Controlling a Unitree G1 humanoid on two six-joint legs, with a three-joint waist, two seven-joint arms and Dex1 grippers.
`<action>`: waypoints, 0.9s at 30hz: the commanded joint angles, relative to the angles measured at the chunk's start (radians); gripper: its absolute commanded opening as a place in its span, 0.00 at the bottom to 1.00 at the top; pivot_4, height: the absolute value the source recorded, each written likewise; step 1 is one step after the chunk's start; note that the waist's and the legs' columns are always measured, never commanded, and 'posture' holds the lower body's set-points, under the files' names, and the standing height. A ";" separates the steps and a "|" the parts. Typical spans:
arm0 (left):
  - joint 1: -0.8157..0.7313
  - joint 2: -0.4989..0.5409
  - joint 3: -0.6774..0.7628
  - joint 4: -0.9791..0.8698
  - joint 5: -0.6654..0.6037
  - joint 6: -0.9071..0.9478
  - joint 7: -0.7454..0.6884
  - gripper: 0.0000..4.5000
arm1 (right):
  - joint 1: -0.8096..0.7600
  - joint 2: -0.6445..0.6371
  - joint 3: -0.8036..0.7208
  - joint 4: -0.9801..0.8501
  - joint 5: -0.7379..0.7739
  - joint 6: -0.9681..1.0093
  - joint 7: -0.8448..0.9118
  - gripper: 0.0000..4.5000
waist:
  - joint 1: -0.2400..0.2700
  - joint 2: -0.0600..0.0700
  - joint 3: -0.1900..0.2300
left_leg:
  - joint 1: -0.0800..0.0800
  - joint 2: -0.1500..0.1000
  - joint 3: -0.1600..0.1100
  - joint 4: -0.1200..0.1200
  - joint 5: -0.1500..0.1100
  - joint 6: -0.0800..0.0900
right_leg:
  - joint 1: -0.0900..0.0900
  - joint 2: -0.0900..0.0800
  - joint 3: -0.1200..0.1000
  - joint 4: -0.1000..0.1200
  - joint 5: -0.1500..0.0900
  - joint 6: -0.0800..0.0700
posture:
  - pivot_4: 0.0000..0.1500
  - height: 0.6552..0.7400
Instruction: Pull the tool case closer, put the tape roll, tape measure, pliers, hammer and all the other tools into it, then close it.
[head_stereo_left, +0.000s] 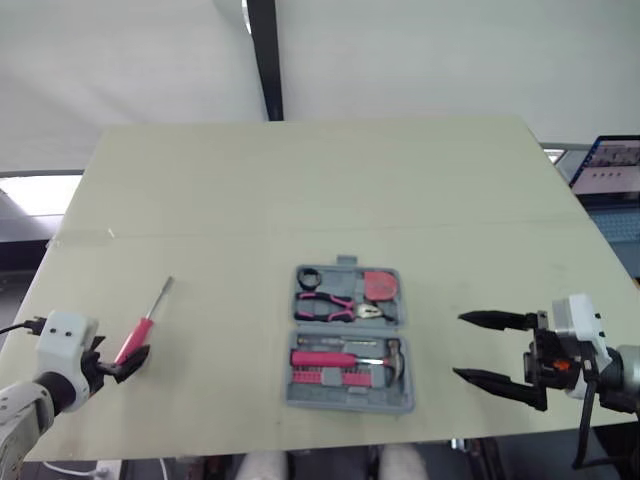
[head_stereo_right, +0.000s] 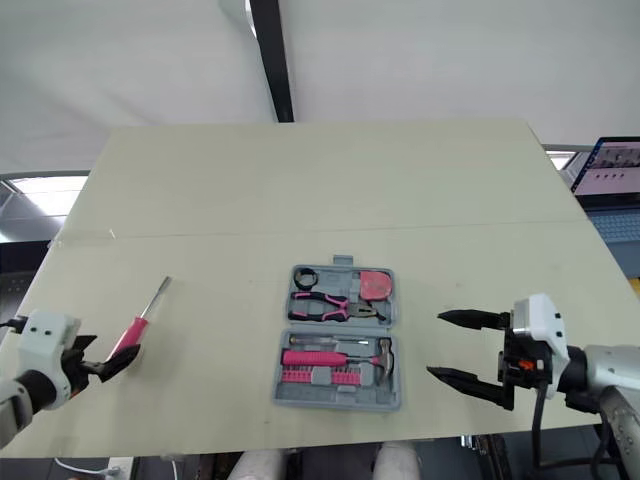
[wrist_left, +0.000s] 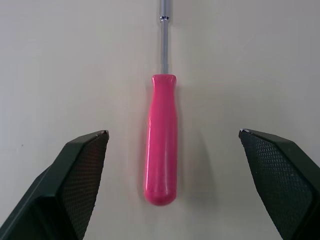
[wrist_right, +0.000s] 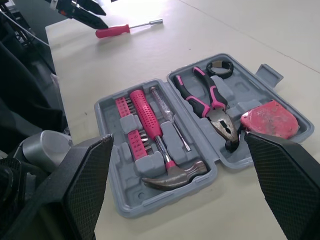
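A pale, yellowish table (head_stereo_left: 300, 190) fills the scene. Behind it hangs a plain white backdrop (head_stereo_left: 450, 50), crossed by a black upright post (head_stereo_left: 265, 60). A lit screen (head_stereo_left: 612, 165) sits off the table's far right corner.

Near the table's front edge, about midway across, the grey tool case (head_stereo_left: 346, 404) lies open and flat. Its two halves sit one behind the other. The far half holds the black tape roll (head_stereo_left: 307, 277) in its left corner, the pink-handled pliers (head_stereo_left: 335, 303) below that, and the red tape measure (head_stereo_left: 380, 286) on the right. The near half holds the hammer (head_stereo_left: 345, 358), its pink grip lying crosswise and its head to the right. A row of pink bits (head_stereo_left: 325, 376) sits in front of the hammer and a thin metal-shafted tool (wrist_right: 169, 120) lies beside it.

One pink-handled screwdriver (head_stereo_left: 148, 318) lies on the bare table well to the left of the case, its shaft pointing away from the robot. The left gripper (head_stereo_left: 122, 358) sits at the handle end with its jaws spread wide, a finger on either side of the handle and touching neither side. The right gripper (head_stereo_left: 458, 346) hangs to the right of the case, clear of it. Its jaws are spread and empty, the fingertips pointing toward the case.
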 joint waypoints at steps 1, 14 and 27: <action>-0.055 0.018 -0.040 0.071 0.043 -0.049 -0.030 1.00 | 0.018 -0.004 -0.051 -0.047 0.025 0.005 -0.016 0.99 | -0.001 0.000 0.000 | 0.000 0.000 0.000 0.000 0.000 0.000 | 0.000 0.000 0.000 0.000 0.000 0.000 | 1.00 1.00; -0.207 0.009 -0.172 0.269 0.124 -0.101 -0.073 1.00 | 0.065 -0.004 -0.096 -0.096 0.039 0.028 -0.054 0.99 | 0.003 -0.001 0.000 | 0.002 0.000 0.002 -0.001 0.000 0.000 | -0.001 0.000 0.001 0.002 0.000 0.000 | 1.00 1.00; -0.221 -0.007 -0.186 0.250 0.130 -0.058 -0.081 0.88 | 0.068 -0.006 -0.109 -0.099 0.037 0.032 -0.058 1.00 | 0.002 -0.001 0.000 | 0.003 0.000 0.002 0.000 0.000 -0.001 | 0.000 0.000 0.002 0.003 0.000 0.000 | 1.00 1.00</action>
